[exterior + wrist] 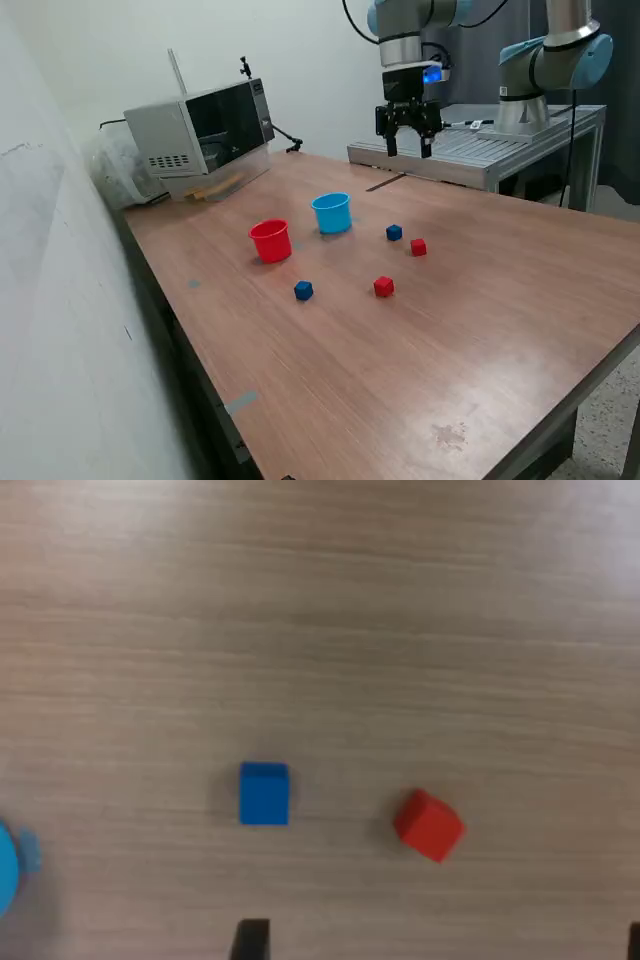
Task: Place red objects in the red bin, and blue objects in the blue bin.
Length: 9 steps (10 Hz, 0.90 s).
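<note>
The red cup (270, 240) and the light blue cup (332, 212) stand upright side by side on the wooden table (480, 330). Two red cubes (418, 246) (383, 286) and two dark blue cubes (394, 232) (303, 290) lie loose on the table near the cups. My gripper (408, 148) hangs open and empty high above the table's far side, well above the cubes. The wrist view shows one blue cube (264, 793), one red cube (429, 824), the blue cup's rim (6, 868) and a dark fingertip (250, 940).
A microwave-like grey box (200, 128) sits at the table's far corner on the exterior view's left. A grey metal bench (480, 150) with a second arm's base (525, 110) stands behind the table. A white wall (60, 300) runs along the left.
</note>
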Each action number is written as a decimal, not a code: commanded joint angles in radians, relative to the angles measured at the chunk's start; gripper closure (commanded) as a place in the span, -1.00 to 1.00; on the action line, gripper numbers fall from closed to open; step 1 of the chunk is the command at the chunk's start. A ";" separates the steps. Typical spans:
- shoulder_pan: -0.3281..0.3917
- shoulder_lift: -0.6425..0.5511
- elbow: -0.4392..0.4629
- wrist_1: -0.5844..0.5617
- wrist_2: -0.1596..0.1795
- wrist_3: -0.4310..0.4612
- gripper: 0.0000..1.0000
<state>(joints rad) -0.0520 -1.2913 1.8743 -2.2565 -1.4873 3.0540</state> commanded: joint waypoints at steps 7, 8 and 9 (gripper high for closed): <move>-0.069 0.260 -0.003 -0.136 0.001 -0.030 -1.00; -0.068 0.271 -0.003 -0.138 -0.001 -0.030 -1.00; -0.065 0.280 -0.004 -0.138 -0.004 -0.030 -1.00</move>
<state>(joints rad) -0.1190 -1.0314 1.8713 -2.3895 -1.4878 3.0247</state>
